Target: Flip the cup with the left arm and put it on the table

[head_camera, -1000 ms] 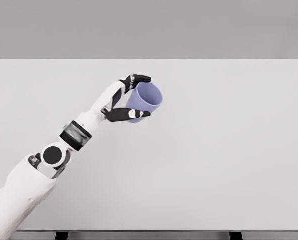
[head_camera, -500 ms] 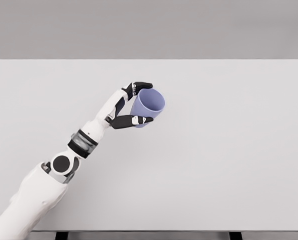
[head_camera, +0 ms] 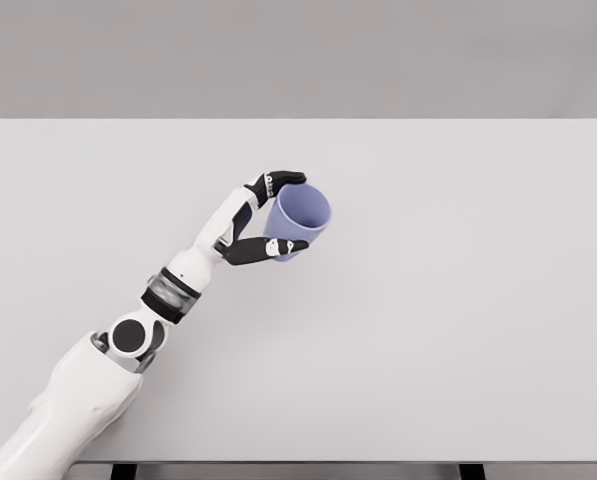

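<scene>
1. The left hand (head_camera: 263, 215) grasps the cup (head_camera: 296, 220), dark fingers (head_camera: 283, 179) over the cup's far side and the thumb under its near side.
2. The cup is pale blue-violet, mouth up and tilted toward the surface's (head_camera: 458, 300) right edge; its inside shows.
3. It sits about midway across the surface, nearer the far edge than the near one; whether its base touches the surface cannot be told.
4. The white left arm (head_camera: 88, 390) enters from the near left corner.
</scene>
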Action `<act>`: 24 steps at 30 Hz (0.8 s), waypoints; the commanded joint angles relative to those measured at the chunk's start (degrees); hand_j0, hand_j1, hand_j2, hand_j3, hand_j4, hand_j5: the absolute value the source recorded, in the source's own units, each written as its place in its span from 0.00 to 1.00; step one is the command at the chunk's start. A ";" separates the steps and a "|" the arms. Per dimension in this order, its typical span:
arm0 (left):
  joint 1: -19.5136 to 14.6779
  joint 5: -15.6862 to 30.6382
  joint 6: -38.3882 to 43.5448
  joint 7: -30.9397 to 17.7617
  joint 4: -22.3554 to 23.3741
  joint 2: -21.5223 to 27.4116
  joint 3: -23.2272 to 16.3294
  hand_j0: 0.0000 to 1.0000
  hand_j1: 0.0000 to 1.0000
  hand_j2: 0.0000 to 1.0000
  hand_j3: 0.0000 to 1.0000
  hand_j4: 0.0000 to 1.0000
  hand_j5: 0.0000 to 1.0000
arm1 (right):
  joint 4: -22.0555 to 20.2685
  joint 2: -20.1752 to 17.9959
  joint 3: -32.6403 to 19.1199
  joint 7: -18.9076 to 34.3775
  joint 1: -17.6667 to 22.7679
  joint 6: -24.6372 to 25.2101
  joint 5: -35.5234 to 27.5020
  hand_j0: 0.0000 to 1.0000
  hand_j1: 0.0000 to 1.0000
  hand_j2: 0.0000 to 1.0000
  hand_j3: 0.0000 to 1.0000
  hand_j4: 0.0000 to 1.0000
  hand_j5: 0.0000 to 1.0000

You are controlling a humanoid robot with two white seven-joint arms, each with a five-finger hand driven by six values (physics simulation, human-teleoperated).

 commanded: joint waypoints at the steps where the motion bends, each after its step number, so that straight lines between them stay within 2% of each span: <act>1: 0.00 0.16 -0.04 0.00 0.50 -0.29 0.01 0.78 0.78 0.78 0.78 0.78 0.78 | -0.01 0.00 0.00 0.01 0.00 -0.01 -0.11 1.00 1.00 1.00 1.00 1.00 1.00; 24: 0.00 0.33 0.05 0.09 1.99 -0.90 0.09 0.87 0.87 0.87 0.87 0.87 0.87 | -0.01 0.00 0.00 0.01 0.00 -0.01 -0.02 1.00 1.00 1.00 1.00 1.00 1.00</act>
